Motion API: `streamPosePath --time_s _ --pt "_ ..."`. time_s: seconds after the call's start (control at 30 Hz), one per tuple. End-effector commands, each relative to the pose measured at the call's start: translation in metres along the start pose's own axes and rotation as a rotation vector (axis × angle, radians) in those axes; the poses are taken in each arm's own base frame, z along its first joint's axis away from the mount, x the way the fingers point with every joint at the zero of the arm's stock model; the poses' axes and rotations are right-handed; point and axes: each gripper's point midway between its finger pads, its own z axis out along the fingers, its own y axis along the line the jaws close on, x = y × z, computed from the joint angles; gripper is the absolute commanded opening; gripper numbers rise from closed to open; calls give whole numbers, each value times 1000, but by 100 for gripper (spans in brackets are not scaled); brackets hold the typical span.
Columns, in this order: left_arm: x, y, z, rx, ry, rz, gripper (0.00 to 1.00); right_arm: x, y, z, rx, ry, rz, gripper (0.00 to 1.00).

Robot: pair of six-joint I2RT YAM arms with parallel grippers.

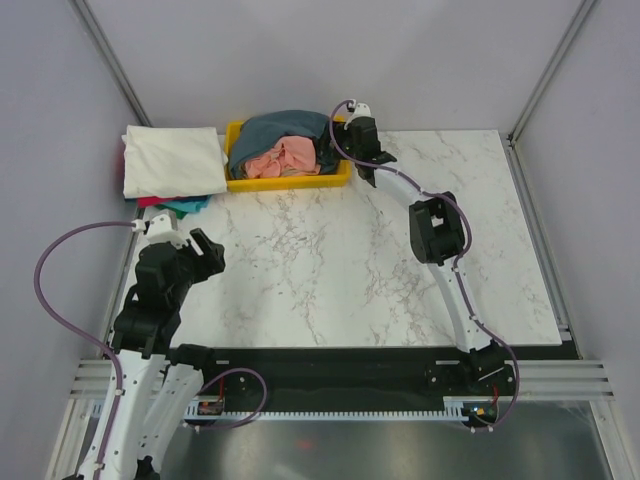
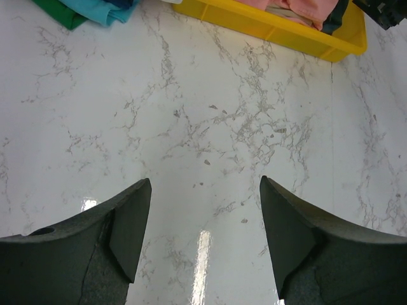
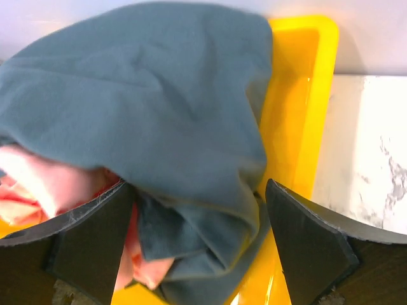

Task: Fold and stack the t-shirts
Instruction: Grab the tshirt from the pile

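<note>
1. Yellow plastic bin [image 1: 290,184], far edge of the white marble-patterned table [image 1: 330,270]: holds the unfolded laundry.
2. Large slate-blue cotton t-shirt [image 3: 146,95]: heaped on top in the bin, so likely next for picking.
3. Salmon-pink cotton shirt [image 1: 275,160]: crumpled in the bin, partly under the blue one.
4. Folded cream-white cotton shirt [image 1: 172,160]: tops the finished stack just left of the bin, with a teal shirt [image 1: 186,207] edge showing beneath.
5. Right gripper [image 3: 200,190]: jaws apart, straddling the blue shirt's fold, apparently poised to pinch.
6. Left gripper [image 2: 205,184]: jaws apart over bare marble, holding nothing, seemingly waiting to help spread the cloth.
</note>
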Motion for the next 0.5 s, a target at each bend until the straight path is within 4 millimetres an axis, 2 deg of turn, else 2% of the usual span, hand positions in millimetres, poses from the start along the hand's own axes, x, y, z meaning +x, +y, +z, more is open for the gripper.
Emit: streamPosePath --time_s 0.0,0.07,0.1,0.13,0.2,0.23,0.33,0.37,0.4,0.43,0.47 --pt "-6 -3 3 19 -22 21 76 -27 1 10 32 -105 -40 91" --pt "-7 -4 3 19 -22 21 76 -16 -3 17 31 -92 -30 88" --pt "-6 -3 4 15 -19 21 76 -18 1 18 15 -98 -27 84" --pt "-7 -3 4 15 -21 21 76 -15 2 20 8 -95 -20 71" --pt "-6 -2 5 12 -17 20 76 -12 0 22 9 -99 -18 61" --pt "-6 -2 5 14 -16 20 76 -11 0 23 4 -99 -20 49" --pt "-6 -2 5 12 -17 21 76 -11 4 22 -18 -102 -29 24" --pt "-7 -3 4 15 -19 21 75 -26 15 15 -45 -127 -35 5" --pt "-7 -2 4 12 -20 21 75 -19 13 12 -55 -133 -33 0" --pt "-8 -2 3 13 -25 22 75 -27 18 5 -70 -158 -37 0" --pt "-8 -2 3 14 -27 21 75 -62 36 -13 -99 -230 -52 0"
